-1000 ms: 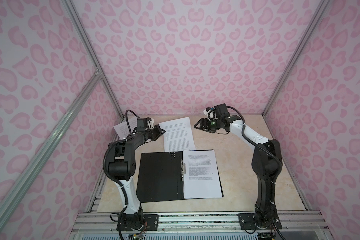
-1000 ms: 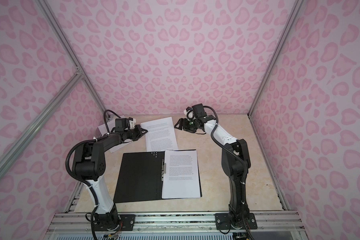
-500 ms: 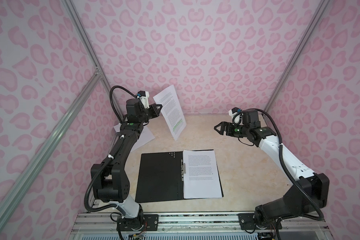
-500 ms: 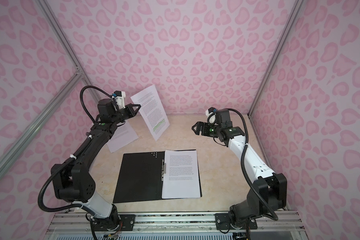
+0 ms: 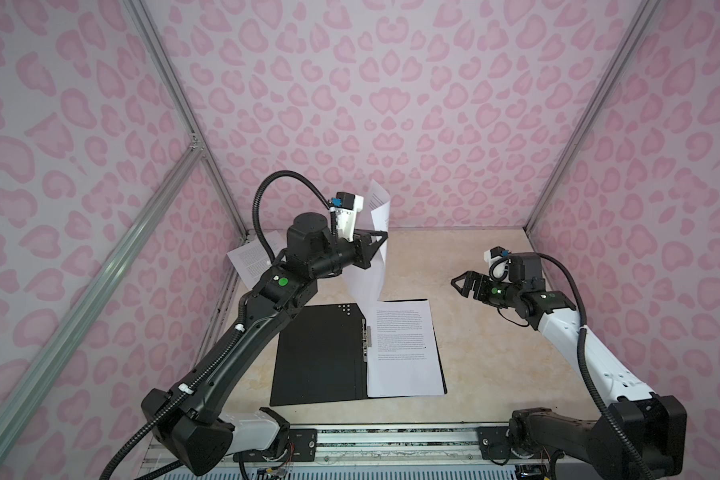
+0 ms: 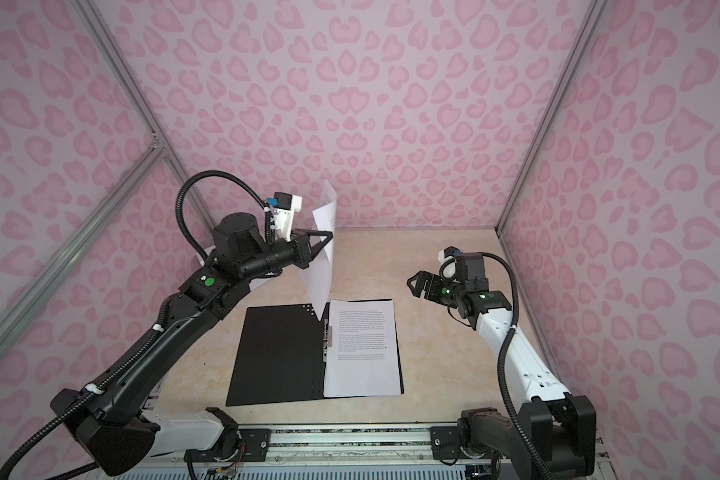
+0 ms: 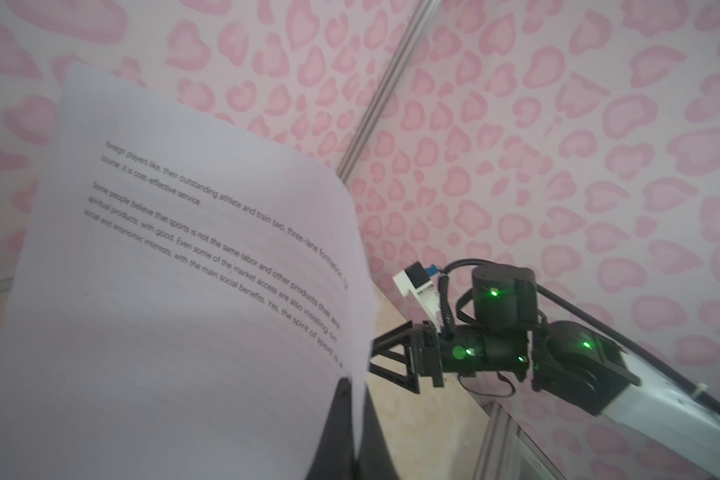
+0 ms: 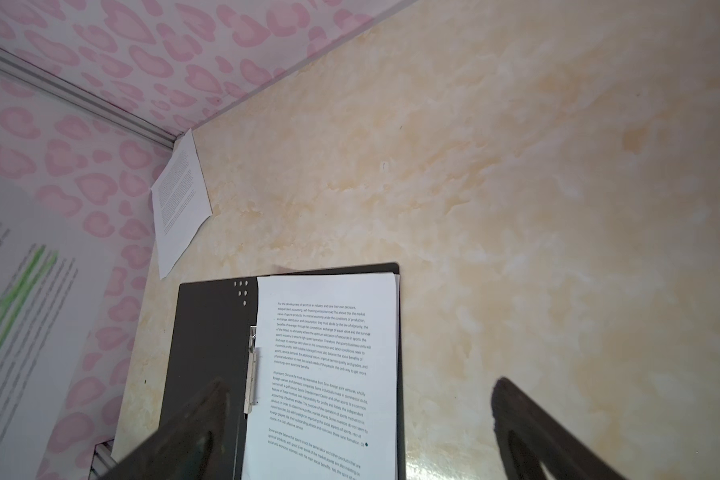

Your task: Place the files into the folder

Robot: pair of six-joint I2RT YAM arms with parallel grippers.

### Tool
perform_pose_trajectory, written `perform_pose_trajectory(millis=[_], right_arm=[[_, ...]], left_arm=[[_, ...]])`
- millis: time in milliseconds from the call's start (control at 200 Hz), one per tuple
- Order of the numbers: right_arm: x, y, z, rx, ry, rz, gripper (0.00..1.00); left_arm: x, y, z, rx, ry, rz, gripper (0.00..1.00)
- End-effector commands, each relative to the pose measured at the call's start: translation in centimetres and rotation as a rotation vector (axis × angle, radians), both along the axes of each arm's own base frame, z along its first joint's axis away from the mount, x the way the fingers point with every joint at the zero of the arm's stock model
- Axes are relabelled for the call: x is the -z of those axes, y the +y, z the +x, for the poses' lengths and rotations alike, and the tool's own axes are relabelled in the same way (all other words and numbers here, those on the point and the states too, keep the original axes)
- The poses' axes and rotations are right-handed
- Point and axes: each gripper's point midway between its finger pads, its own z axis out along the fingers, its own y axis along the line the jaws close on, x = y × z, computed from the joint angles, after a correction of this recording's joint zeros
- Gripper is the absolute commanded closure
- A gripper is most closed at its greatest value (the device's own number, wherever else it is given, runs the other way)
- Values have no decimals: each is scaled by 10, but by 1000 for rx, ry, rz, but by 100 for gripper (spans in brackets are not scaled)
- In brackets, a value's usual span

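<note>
Folder [image 5: 316,357] lies open and flat on the table [image 5: 474,374] toward the near edge, black inside up, with a filed sheet [image 5: 406,349] on its right half beside the metal clip [image 5: 366,345]. Left arm climbs from the near rail, bends at the elbow and reaches high toward the middle. The left gripper [image 5: 382,240] is clenched on a held sheet [image 5: 368,282], which hangs curled down to the folder's far edge; contact unclear. Right arm slants up from its base with the wrist tilted down, and the right gripper [image 5: 458,284] is spread wide and empty, pointing leftward. Farthest, another sheet [image 5: 252,257] lies in the far left corner.
</note>
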Motion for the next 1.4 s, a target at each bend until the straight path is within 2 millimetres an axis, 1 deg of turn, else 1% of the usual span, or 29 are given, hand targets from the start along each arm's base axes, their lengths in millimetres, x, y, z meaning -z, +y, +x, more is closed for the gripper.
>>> perform_pose_trajectory(millis=[0,65,140,200,260,305,345,350,360,450,535,620,700,770,820,890,965,1035,1100,1170,1325,1395], right_arm=[[1,1,-4,13,-18,65,2],[3,-3,-8,22,-14,67,2],[5,-6,-11,19,-1,68,3],[6,-9,-13,17,7,72,3],[5,-12,-14,19,9,86,3],[4,-13,-15,20,6,91,3],[4,-14,-16,28,5,93,3],[4,-14,-16,28,4,93,3],[3,-14,-17,28,3,94,3],[6,-15,-19,41,3,103,4],[10,-15,-21,50,18,106,6],[12,-9,-22,36,28,113,7],[14,9,-26,-22,33,103,7],[20,35,-31,-99,55,79,7],[26,49,-33,-139,63,66,7],[36,69,-36,-190,79,60,7],[48,88,-38,-242,97,58,8],[59,105,-40,-290,116,47,8],[68,121,-42,-347,136,32,12],[77,134,-44,-394,176,13,13],[92,161,-46,-486,225,-19,13],[103,170,-46,-515,249,-44,13]], left_arm=[[12,-30,-29,71,71,10,96],[14,-51,-49,142,94,-10,96],[18,-66,-66,173,108,-6,96],[23,-71,-74,170,122,0,96],[28,-66,-74,127,166,-14,96],[35,-58,-70,78,191,-8,96],[33,-47,-68,31,193,-7,96],[40,-46,-68,26,203,4,96],[45,-43,-67,11,212,14,96],[75,-7,-52,-133,310,50,96],[113,28,-39,-216,464,24,96],[163,63,-27,-281,611,0,96],[214,92,-21,-354,702,61,96],[253,114,-18,-413,746,140,96],[277,131,-17,-475,767,212,96],[303,158,-17,-588,767,315,96],[319,177,-16,-666,754,394,96],[329,184,-16,-685,753,446,96],[338,194,-16,-722,755,501,96],[345,203,-18,-757,763,553,96],[353,206,-18,-770,771,570,96],[355,206,-17,-768,774,578,96]])
